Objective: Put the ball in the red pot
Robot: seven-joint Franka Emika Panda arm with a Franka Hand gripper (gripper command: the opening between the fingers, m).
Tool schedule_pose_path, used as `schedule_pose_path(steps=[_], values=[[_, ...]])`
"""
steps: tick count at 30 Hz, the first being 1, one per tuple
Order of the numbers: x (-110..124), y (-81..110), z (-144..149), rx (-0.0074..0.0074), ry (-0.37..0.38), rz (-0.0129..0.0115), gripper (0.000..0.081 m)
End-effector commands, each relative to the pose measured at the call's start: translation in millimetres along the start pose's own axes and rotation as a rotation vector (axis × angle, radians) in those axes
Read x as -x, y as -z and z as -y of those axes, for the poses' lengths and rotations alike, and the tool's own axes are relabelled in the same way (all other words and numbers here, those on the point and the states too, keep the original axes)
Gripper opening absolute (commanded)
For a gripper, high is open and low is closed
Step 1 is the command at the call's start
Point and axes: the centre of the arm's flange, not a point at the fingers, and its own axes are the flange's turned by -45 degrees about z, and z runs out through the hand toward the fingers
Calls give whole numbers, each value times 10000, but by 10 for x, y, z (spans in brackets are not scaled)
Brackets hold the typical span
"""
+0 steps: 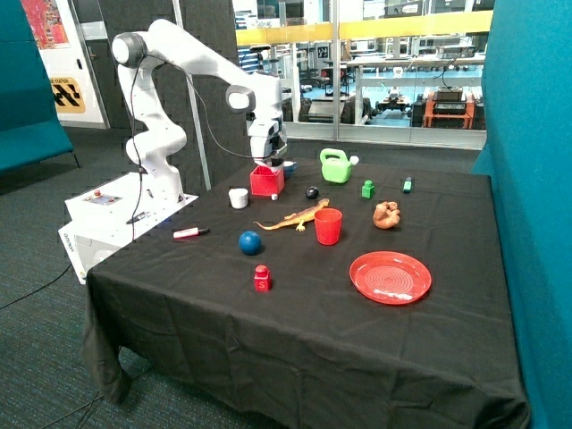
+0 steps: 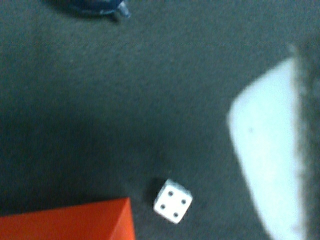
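The dark blue ball [image 1: 249, 241] rests on the black cloth near the table's middle, in front of the orange lizard toy [image 1: 295, 216]. The square red pot [image 1: 266, 181] stands at the back edge of the table, and one corner of the red pot [image 2: 70, 221] shows in the wrist view beside a white die [image 2: 172, 201]. My gripper [image 1: 273, 160] hangs just above the pot's far rim, well away from the ball. Nothing shows in it from the outside view.
Around the pot are a white cup [image 1: 238, 197] and a black roundish object [image 1: 311, 192]. A red cup [image 1: 328, 225], red plate [image 1: 390, 277], knobbed red block [image 1: 261, 278], green watering can [image 1: 337, 164], brown toy [image 1: 386, 214] and marker [image 1: 190, 232] also lie on the cloth.
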Motion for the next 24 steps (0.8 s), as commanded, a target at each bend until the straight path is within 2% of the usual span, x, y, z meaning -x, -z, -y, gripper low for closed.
schedule_pose_path(steps=[1, 11, 13, 14, 24], values=[[-211, -127, -186, -7, 37, -8, 0], [-300, -385, -366, -7, -176, -8, 0], [-307, -448, -402, -7, -30, -8, 0], [-309, -479, -415, -7, -204, -8, 0], [-371, -688, -454, -7, 80, -8, 0]])
